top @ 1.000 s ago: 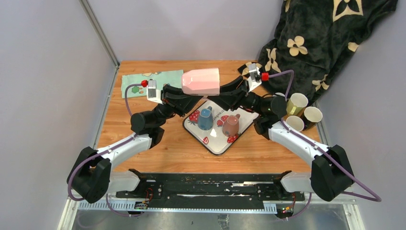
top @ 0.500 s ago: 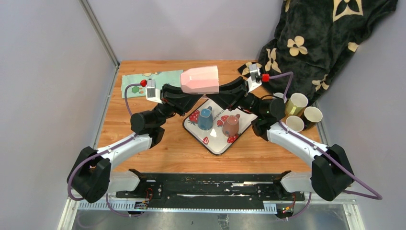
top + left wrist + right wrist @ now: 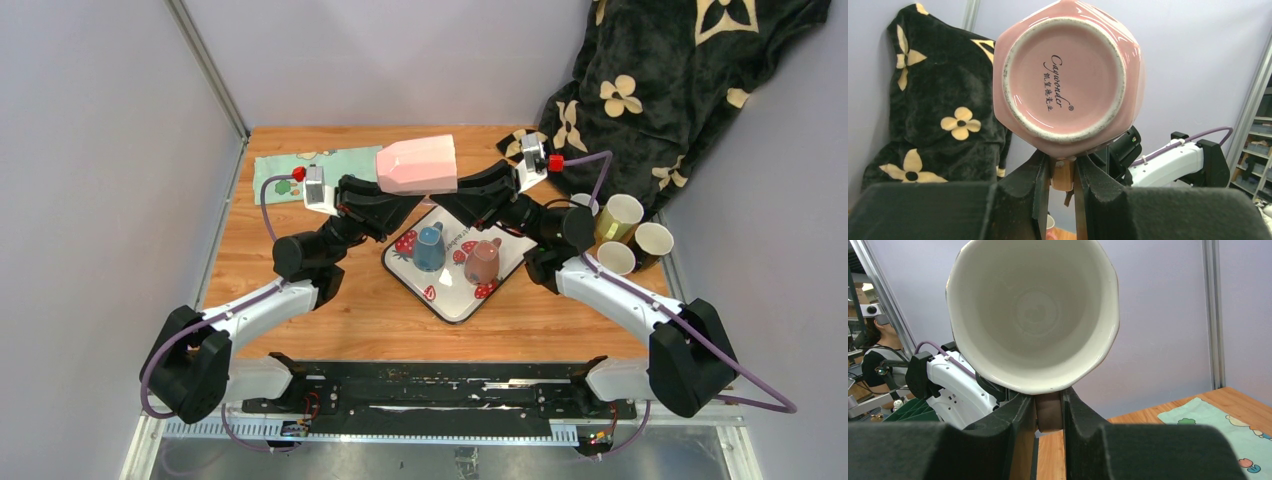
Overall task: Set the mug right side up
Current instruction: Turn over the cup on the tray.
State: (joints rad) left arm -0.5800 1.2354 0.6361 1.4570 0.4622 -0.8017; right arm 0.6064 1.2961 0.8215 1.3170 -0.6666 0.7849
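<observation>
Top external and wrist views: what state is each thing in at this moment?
pink mug: held in the air on its side, empty, base toward left arm, mouth toward right arm.
left gripper: shut on the pink mug.
right gripper: shut on the pink mug.
blue cup: standing on the tray, orientation unclear.
brown cup: standing on the tray, orientation unclear.
paper cups: upright, mouths open.
green cloth: spread flat.

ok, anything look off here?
The pink mug hangs sideways in the air above the tray, pinched at its handle by both the left gripper and the right gripper. Nothing looks spilled or broken.
</observation>
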